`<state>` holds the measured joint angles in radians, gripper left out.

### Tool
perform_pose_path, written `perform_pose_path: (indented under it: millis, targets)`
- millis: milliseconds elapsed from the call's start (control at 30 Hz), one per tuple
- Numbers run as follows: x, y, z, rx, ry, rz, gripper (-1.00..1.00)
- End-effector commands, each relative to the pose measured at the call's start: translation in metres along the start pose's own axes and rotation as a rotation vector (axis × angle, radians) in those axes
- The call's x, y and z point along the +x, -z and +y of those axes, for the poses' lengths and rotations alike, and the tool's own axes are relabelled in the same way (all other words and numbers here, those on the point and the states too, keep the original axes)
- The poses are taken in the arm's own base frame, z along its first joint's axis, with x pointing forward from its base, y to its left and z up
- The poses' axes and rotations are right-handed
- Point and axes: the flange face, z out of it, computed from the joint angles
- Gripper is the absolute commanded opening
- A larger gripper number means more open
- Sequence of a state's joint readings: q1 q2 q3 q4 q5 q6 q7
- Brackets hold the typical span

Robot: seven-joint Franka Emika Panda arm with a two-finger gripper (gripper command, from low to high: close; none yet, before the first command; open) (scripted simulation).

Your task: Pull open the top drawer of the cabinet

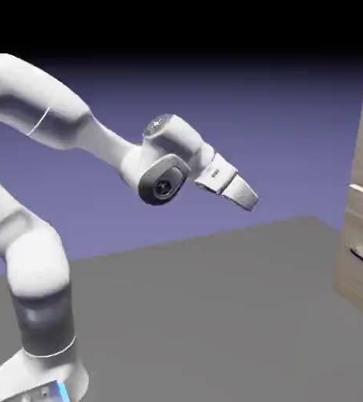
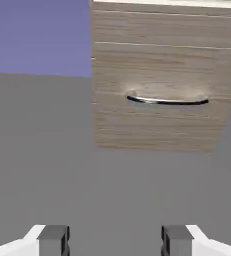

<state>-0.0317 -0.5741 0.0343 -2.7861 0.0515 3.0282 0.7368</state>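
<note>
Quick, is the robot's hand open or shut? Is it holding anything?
Gripper: open, jaws wide apart, holding nothing, apart from the cabinet.

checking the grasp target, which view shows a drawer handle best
The hand view: a dark bar handle lies face-on across a wood-grain drawer front of the cabinet, unobstructed beyond the open jaws of the gripper. The exterior view catches only the cabinet's edge at the right border, its handles reduced to short dark slivers.
</note>
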Motion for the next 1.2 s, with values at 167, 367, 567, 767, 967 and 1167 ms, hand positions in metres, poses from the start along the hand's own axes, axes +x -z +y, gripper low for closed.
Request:
perform_pose_path:
  millis: [167, 367, 567, 767, 967, 1167]
  targets:
    - [0.056, 0.030, -0.014, 0.020, -0.206, 0.115, 0.00]
    - [0.096, 0.057, -0.031, 0.069, -0.390, 0.205, 0.00]
    - [0.125, 0.075, -0.051, 0.139, -0.551, 0.267, 0.00]
    - [0.144, 0.079, -0.074, 0.224, -0.693, 0.298, 0.00]
    - [0.158, 0.067, -0.096, 0.317, -0.820, 0.298, 0.00]
    - [0.170, 0.039, -0.115, 0.413, -0.943, 0.270, 0.00]
